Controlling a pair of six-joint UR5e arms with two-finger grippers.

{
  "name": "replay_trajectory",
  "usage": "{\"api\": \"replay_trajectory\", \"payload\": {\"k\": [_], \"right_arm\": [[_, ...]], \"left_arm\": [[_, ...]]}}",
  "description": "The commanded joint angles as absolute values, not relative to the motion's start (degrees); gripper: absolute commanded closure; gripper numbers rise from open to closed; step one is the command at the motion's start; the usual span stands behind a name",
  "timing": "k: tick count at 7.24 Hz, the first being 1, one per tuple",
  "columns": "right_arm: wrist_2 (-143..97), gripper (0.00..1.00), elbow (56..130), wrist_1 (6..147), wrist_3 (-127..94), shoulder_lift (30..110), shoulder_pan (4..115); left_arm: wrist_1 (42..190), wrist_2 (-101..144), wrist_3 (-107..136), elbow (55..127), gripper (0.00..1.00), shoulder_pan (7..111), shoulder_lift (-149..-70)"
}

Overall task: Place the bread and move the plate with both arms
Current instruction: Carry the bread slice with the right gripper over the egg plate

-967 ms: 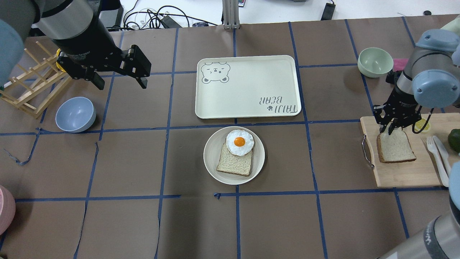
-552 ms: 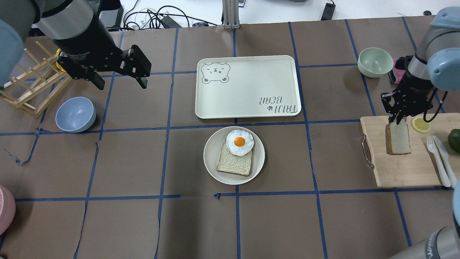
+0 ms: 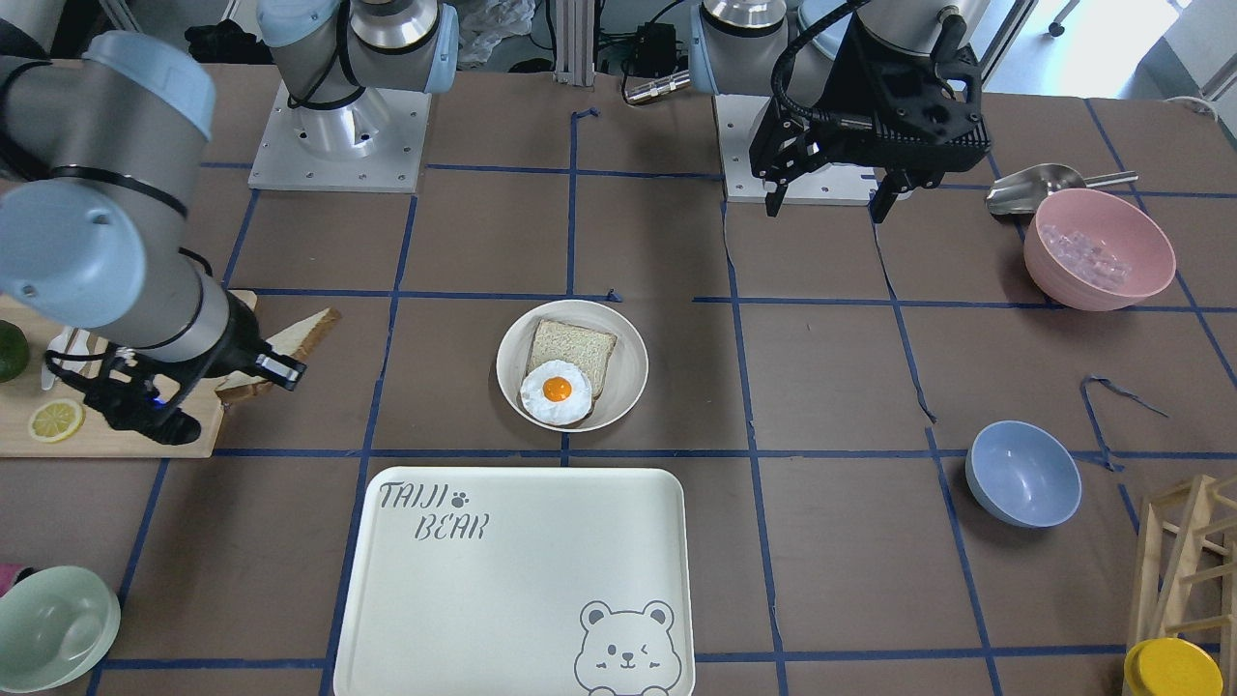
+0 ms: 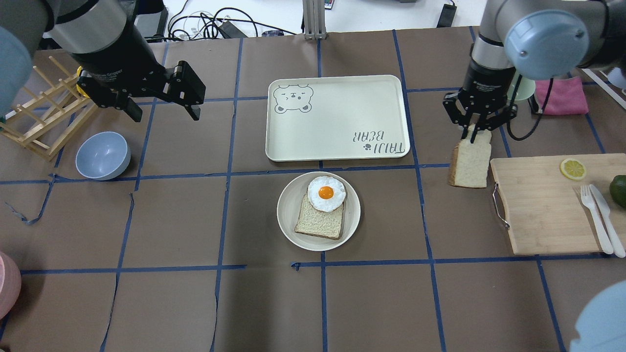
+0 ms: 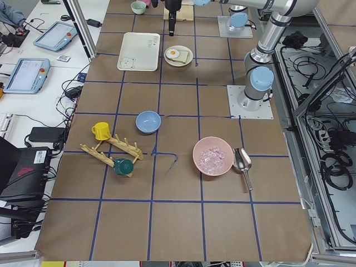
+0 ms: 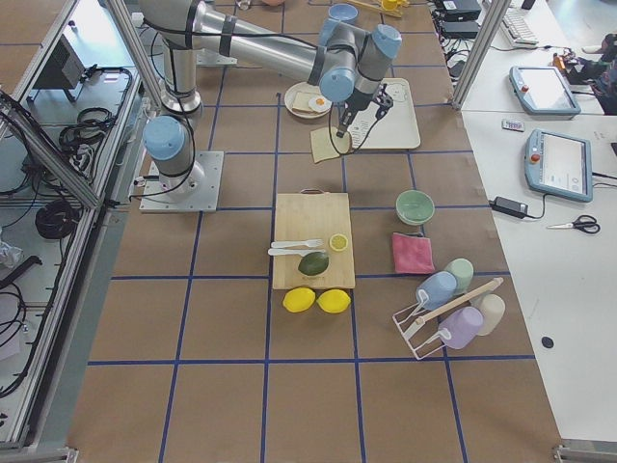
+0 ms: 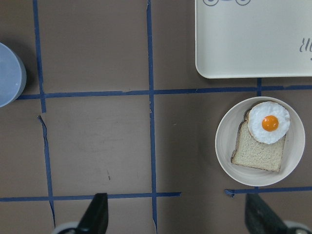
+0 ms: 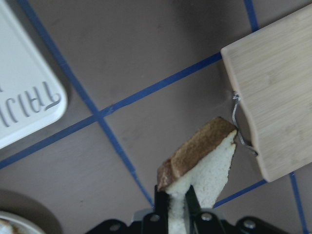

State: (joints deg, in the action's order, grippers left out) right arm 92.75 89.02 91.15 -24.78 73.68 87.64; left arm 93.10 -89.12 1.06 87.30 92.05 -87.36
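Note:
My right gripper point(image 4: 477, 133) is shut on the top edge of the bread point(image 4: 470, 160), a slice with a dark brown crust. The slice hangs upright above the table, just left of the wooden cutting board point(image 4: 547, 215). The right wrist view shows the bread point(image 8: 204, 161) pinched between the fingers. The round cream plate point(image 4: 286, 211) sits at the table's middle and holds another bread slice point(image 4: 318, 222) with a fried egg point(image 4: 326, 193) on it. It also shows in the front view point(image 3: 633, 358). My left gripper point(image 4: 165, 113) is open and empty, high at the far left.
A cream bear tray point(image 4: 337, 117) lies just behind the plate. The cutting board carries a fork and knife point(image 4: 595, 217) and a lemon slice point(image 4: 572, 168). A blue bowl point(image 4: 102, 155) and a wooden rack point(image 4: 39, 117) stand at the left. A pink bowl point(image 3: 1100, 249) stands near the left arm's base.
My right gripper has lifted the bread off the cutting board and carried it left, to above the table beside the board. The left arm has not moved.

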Motion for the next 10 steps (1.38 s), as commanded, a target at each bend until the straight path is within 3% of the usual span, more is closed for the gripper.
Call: {"api": "replay_trajectory", "payload": {"k": [1,5,10], "right_arm": [[87.1,1.0,87.0,91.4,-39.7,72.7,96.5],[78.3,1.0,87.1,94.6,-55.5,69.2,106.0],[77.3,1.0,87.9,99.6,-57.2,64.1,108.0]], "left_arm": [[93.1,-89.1,1.1,87.4,0.0,92.0,-87.4],[93.2,-89.1,1.1,87.4,0.0,92.0,-87.4],[93.2,-89.1,1.1,87.4,0.0,92.0,-87.4]]}}
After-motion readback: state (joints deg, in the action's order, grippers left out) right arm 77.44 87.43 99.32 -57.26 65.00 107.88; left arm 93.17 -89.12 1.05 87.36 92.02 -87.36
